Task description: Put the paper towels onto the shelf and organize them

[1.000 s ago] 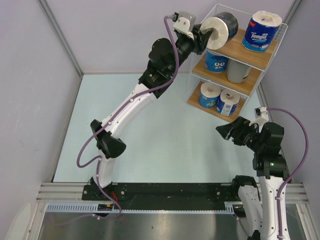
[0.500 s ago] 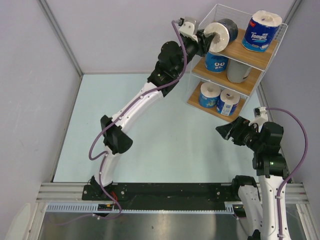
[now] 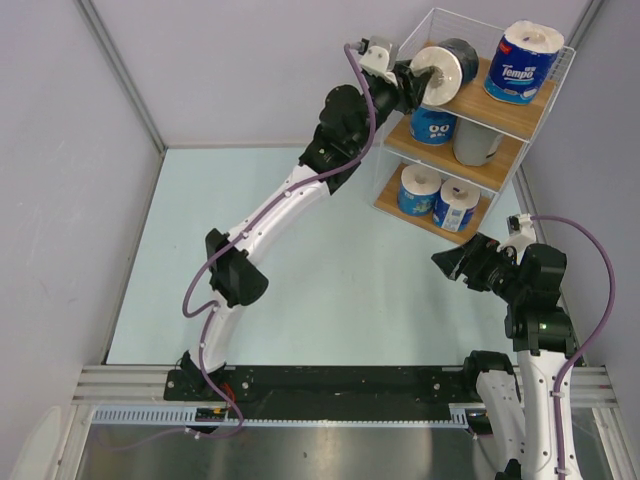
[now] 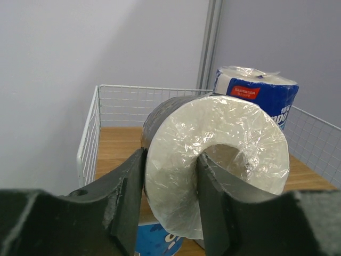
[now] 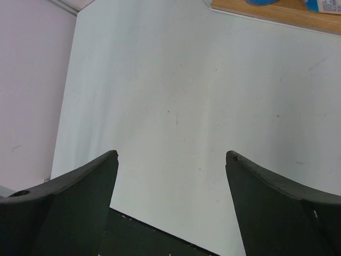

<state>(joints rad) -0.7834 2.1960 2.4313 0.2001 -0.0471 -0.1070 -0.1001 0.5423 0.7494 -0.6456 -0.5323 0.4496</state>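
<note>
The left arm (image 3: 290, 200) reaches to the upper right of the overhead frame, where the shelf (image 3: 478, 82) stands at the far right corner of the worktop (image 3: 300, 290). The left jaws are clamped on the black roll (image 3: 441, 68). In the left wrist view, one of the fingers (image 4: 128, 197) presses the outside of the roll (image 4: 234, 128) and the other sits inside its hollow core, so they pinch its wall. The roll lies on its side at the left end of the top tier, its white end facing the arm. We cannot tell whether it rests on the board (image 4: 114, 144).

A blue roll (image 3: 525, 62) stands upright at the right end of the same tier. On the middle tier a blue roll (image 3: 433, 122) stands beside the grey roll (image 3: 475, 143). Two more blue rolls (image 3: 418, 190) stand side by side on the bottom tier.

The right arm (image 3: 540, 300) is at the lower right, in front of the shelf. The right jaws stand wide apart, holding nothing, over bare worktop (image 5: 176, 80).
</note>
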